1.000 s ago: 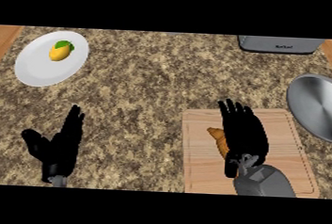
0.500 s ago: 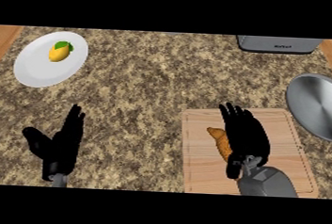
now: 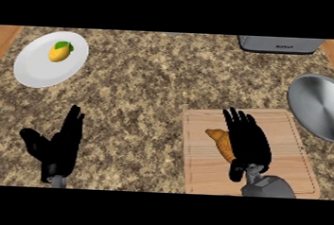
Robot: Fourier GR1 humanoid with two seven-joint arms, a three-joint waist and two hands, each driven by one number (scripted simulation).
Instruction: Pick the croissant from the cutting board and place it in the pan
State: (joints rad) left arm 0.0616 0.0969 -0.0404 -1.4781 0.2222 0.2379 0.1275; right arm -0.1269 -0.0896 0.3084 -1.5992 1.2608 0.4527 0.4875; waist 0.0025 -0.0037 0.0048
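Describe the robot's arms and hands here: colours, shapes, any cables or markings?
The left hand and right hand are both black, with long slender fingers and a thicker thumb. The right forearm shows as a grey blocky shell; the left forearm only as a small grey stub. No cables or markings visible.

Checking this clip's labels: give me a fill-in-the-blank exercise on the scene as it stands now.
1. The right hand hovers, fingers straight, over the ____, which lies on the cutting board.
2. The white plate holds a ____ fruit.
3. The pan, at the view's right edge, holds ____.
Missing words: croissant; yellow; nothing.
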